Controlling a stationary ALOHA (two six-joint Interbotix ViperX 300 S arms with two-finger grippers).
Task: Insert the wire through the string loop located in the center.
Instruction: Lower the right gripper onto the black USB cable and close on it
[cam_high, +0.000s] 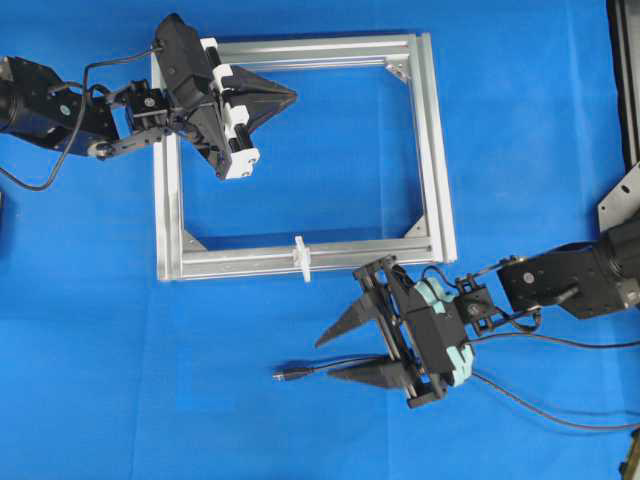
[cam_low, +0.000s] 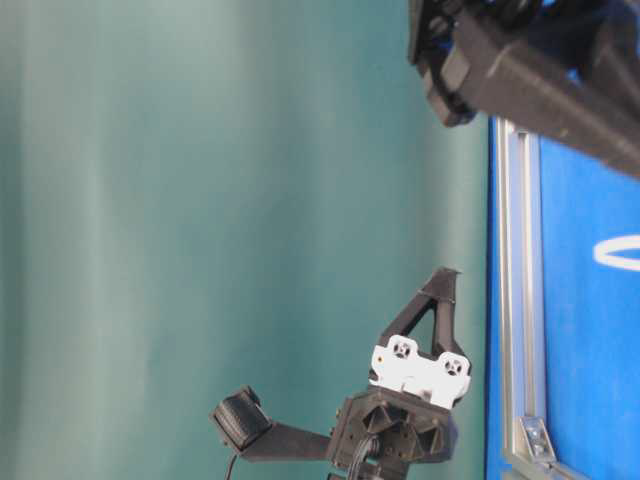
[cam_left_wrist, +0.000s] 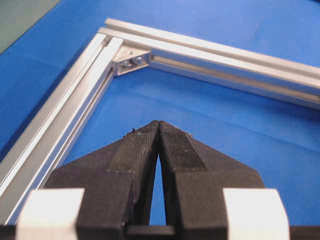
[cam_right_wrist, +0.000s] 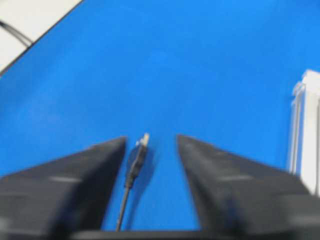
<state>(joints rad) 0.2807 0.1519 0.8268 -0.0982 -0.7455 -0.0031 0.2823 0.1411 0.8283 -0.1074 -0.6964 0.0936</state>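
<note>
Two grippers, neither holding anything. My right gripper stands parted, the wire lying on the cloth between its jaws, nearer the lower one, plug tip just past their points (ungrasped, as far as I can judge). My left gripper is clenched empty inside the frame. The string loop stands on the frame bar just beyond my right jaws; threading remains undone. The overhead and table-level views show the loop; only my right wrist view shows the plug between the jaws.
</note>
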